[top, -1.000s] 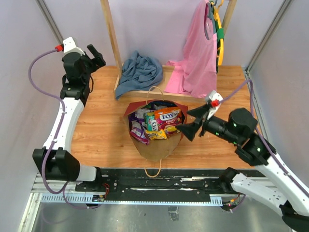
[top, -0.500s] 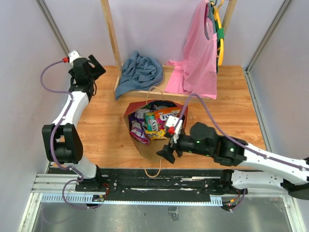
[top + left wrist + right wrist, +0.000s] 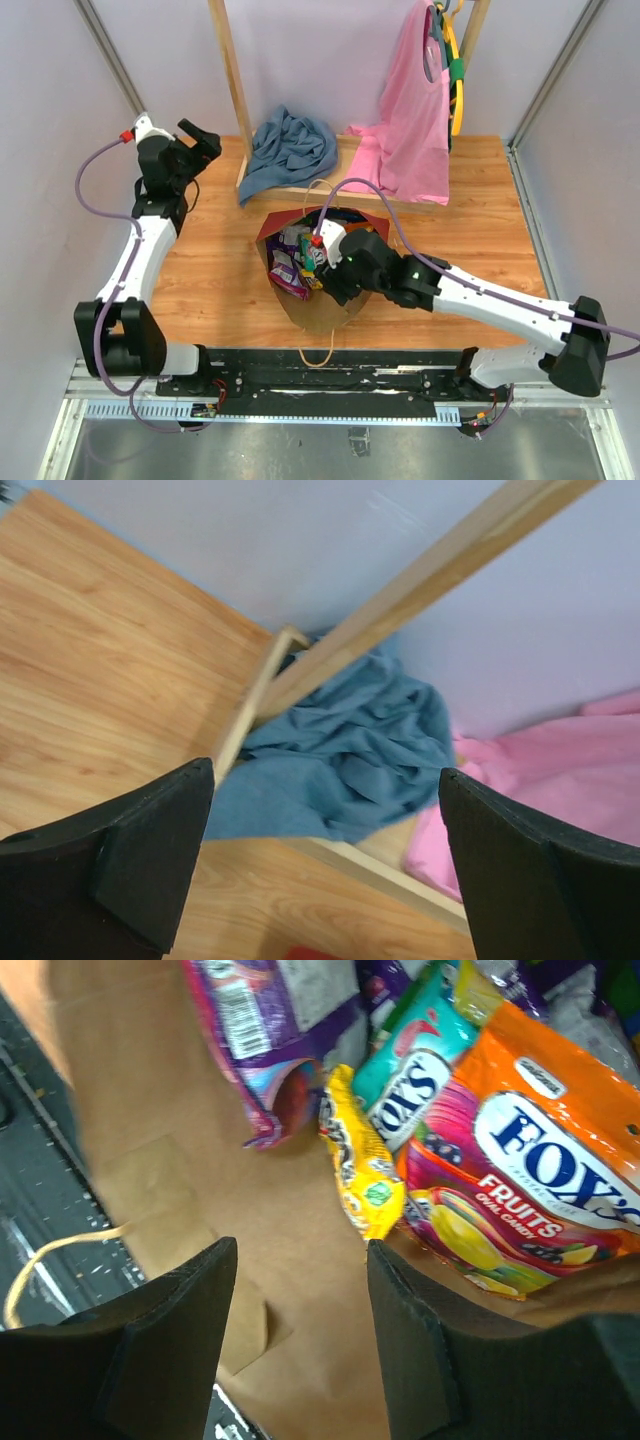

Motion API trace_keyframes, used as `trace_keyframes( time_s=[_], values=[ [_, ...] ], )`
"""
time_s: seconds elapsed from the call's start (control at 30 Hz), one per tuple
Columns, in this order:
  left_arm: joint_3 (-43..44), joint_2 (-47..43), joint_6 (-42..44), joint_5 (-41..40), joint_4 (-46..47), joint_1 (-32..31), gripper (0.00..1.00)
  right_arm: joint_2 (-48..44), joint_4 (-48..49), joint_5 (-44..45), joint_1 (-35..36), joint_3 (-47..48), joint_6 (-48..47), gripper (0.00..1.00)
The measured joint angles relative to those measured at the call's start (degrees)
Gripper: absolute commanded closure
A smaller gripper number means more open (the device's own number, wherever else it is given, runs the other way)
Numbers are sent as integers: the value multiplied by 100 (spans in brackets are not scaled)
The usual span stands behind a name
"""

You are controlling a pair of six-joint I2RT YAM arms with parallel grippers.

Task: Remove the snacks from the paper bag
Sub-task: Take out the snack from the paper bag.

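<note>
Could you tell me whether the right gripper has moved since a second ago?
Yes. The right gripper has swung left, from beside the paper bag to over it.

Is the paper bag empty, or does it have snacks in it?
Not empty. The paper bag holds several packets near its mouth: an orange Fox's packet, a yellow packet and a purple packet.

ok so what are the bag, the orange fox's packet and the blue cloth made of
Paper bag: matte brown kraft paper by the look, with visible creases and a folded seam. Orange Fox's packet: glossy printed plastic film, probably; it catches light. Blue cloth: soft woven or knit fabric, dull finish, lying in loose folds.
</note>
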Motion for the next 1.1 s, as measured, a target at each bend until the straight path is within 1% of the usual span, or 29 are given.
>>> trace_keyframes(
  time_s=[0.13, 0.3, 0.53, 0.6, 0.7, 0.87, 1.1],
  values=[
    [-234, -531, -573, 435, -24, 0, 1, 372, -26, -96, -380, 50, 57, 43],
    [-457, -1292, -957, 761, -109, 0, 0, 824, -166, -160, -608, 205, 125, 42],
    [-1285, -2983, -1248, 1189, -304, 0, 0, 1386, -225, -273, -660, 605, 166, 41],
    [-1456, -3241, -1340, 1408, -393, 0, 0, 1484, -212, -280, -660, 608, 166, 40],
    [-1766, -3530, -1502, 1943, -433, 2, 0, 1519, -155, -238, -660, 566, 166, 40],
    [-2334, -3888, -1670, 2712, -542, 2, 0, 1314, -22, 31, -675, 251, 164, 41],
    [-2879, -4485, -1705, 3241, -761, 2, 0, 1272, 4, 72, -1032, 205, 164, 46]
  ],
)
